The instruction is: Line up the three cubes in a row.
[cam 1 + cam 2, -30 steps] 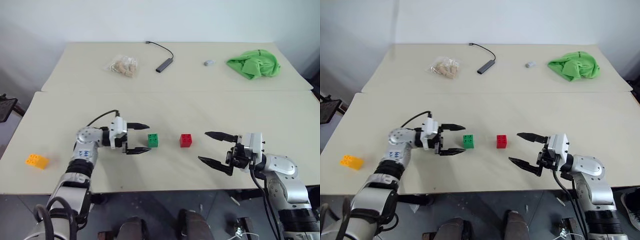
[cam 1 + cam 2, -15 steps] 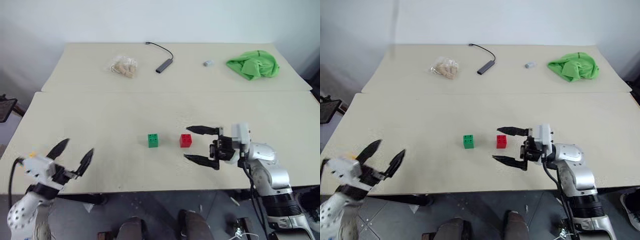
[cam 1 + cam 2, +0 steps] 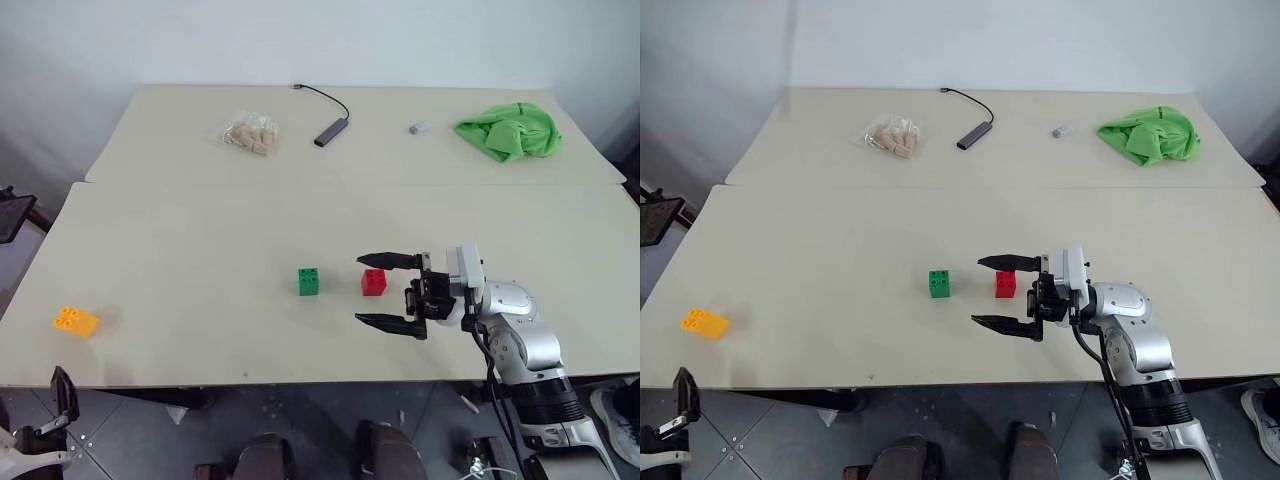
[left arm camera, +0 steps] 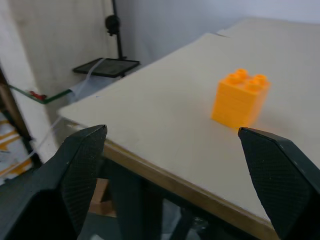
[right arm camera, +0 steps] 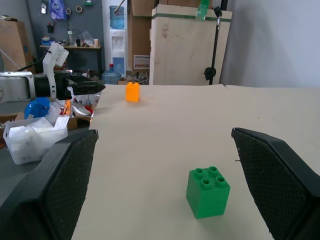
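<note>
Clearly the three cubes are light, rigid plastic blocks with studded tops and smooth flat sides, so each should be pinched across two opposite side faces, where slipping looks the main risk. On the matte beige table (image 3: 200, 250), the green cube (image 3: 309, 281) and red cube (image 3: 373, 281) sit near each other toward the middle of the front edge, while the orange-yellow cube (image 3: 75, 321) lies well apart by the front left corner. The right gripper (image 3: 392, 292) hovers with fingers spread wide, the red cube below them near the far finger. The left gripper (image 4: 175, 175) faces the orange-yellow cube from off the table's edge, its textured fingers wide apart and empty.
</note>
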Robot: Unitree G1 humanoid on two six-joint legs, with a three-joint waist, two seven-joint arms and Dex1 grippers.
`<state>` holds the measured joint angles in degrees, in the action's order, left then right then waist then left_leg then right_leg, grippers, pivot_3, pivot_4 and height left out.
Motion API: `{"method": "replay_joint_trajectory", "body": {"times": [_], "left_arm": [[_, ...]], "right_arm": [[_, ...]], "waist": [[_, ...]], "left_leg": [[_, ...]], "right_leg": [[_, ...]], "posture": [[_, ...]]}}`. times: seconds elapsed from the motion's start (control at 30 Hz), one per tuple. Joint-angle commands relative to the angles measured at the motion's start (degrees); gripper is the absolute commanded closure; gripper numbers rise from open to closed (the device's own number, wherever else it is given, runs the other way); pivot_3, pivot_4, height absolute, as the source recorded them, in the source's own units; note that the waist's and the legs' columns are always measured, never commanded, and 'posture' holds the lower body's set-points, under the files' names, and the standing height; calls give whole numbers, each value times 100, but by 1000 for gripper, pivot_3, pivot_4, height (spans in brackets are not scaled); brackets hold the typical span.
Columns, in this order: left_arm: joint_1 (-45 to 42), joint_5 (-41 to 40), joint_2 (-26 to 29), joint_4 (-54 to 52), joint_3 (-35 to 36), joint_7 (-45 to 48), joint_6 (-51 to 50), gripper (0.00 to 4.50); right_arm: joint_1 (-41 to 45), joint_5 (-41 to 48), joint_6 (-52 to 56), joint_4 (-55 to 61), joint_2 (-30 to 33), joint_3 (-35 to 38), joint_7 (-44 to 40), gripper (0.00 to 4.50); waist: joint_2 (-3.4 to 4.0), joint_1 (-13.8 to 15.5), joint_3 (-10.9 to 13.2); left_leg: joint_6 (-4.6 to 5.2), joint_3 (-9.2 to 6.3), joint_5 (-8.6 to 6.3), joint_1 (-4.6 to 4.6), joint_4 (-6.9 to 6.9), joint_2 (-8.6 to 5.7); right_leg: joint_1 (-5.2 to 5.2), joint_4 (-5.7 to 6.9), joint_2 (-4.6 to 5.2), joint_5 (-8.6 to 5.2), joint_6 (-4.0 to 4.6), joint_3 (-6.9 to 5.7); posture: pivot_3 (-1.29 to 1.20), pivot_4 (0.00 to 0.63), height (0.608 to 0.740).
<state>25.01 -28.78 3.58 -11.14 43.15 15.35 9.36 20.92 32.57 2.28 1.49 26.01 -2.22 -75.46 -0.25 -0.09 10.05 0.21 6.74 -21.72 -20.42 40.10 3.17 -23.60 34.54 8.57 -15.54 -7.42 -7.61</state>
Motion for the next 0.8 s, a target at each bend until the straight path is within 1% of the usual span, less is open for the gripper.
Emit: {"method": "replay_joint_trajectory", "body": {"times": [0.03, 0.07, 0.13, 0.2, 0.3, 0.4, 0.47, 0.53, 0.67, 0.73, 0.8], "left_arm": [[-144, -147, 758, 212, -132, 662, -96, 22], [-221, -234, 961, 367, -136, 809, -177, 22], [-535, -312, 1608, 888, 59, 958, -313, 22], [-711, -381, 2103, 1243, 147, 1140, -544, 22], [-700, -310, 2528, 1536, -19, 1540, -731, 22], [-728, -259, 2725, 1740, -92, 1809, -771, 585], [-739, -251, 2785, 1813, -113, 1939, -775, 1215], [-731, -240, 2857, 1884, -156, 2132, -781, 1843], [-808, -504, 3123, 1852, -313, 2945, -970, 3018], [-996, -681, 3324, 1681, -507, 3362, -1228, 3007], [-1495, -480, 3704, 1479, -1109, 3911, -1243, 3007]], "right_arm": [[-19, 2, -75, 117, -13, 48, 28, 0], [-22, -9, -78, 122, -21, 36, 33, 0], [-35, -11, -72, 142, 0, 39, 16, 0], [-22, -26, -82, 137, 24, 69, 18, 0], [-6, -63, -129, 117, 50, 120, 49, 0], [-38, -79, -165, 156, 70, 176, 100, 0], [-55, -88, -179, 168, 86, 194, 133, 0], [-68, -99, -207, 166, 102, 203, 159, 0], [-94, -108, -228, 188, 156, 247, 214, 0], [-72, -105, -217, 163, 182, 260, 226, 0], [-59, -98, -200, 123, 227, 285, 212, 0]], "waist": [[0, -3, 0], [1, -6, 0], [1, -16, 0], [0, -19, -1], [0, -66, -1], [0, -102, -1], [-1, -141, -1], [-1, -150, -1], [-1, -145, -1], [0, -141, -1], [0, -110, -1]], "left_leg": [[-3, 6, 0, 0, 0, 4], [-5, 11, -1, 2, 0, 5], [-9, 16, -1, 4, -1, 10], [-11, 19, -3, 5, -1, 13], [-15, 30, -13, 12, -3, 21], [-16, 50, -21, 15, -4, 21], [-18, 86, -22, 14, -6, 27], [-23, 89, -25, 15, -6, 35], [-26, 90, -26, 16, -5, 40], [-28, 95, -26, 15, -5, 40], [-28, 96, -26, 15, -4, 40]], "right_leg": [[-4, 7, -3, -2, 3, -3], [-5, 11, -4, -4, 6, -3], [-10, 17, -5, -5, 9, -6], [-12, 21, -7, -6, 11, -10], [-16, 23, -8, -6, 10, -18], [-19, 23, -8, -5, 10, -24], [-20, 24, -8, -5, 10, -35], [-20, 23, -12, -5, 10, -42], [-22, 26, -15, -7, 13, -44], [-25, 27, -15, -8, 14, -43], [-28, 31, -15, -8, 15, -42]], "posture": [[0, 150, 740], [0, 150, 740], [0, 150, 740], [0, 150, 740], [0, 150, 740], [0, 150, 740], [0, 150, 740], [0, 150, 740], [0, 150, 740], [0, 150, 740], [0, 150, 740]]}}
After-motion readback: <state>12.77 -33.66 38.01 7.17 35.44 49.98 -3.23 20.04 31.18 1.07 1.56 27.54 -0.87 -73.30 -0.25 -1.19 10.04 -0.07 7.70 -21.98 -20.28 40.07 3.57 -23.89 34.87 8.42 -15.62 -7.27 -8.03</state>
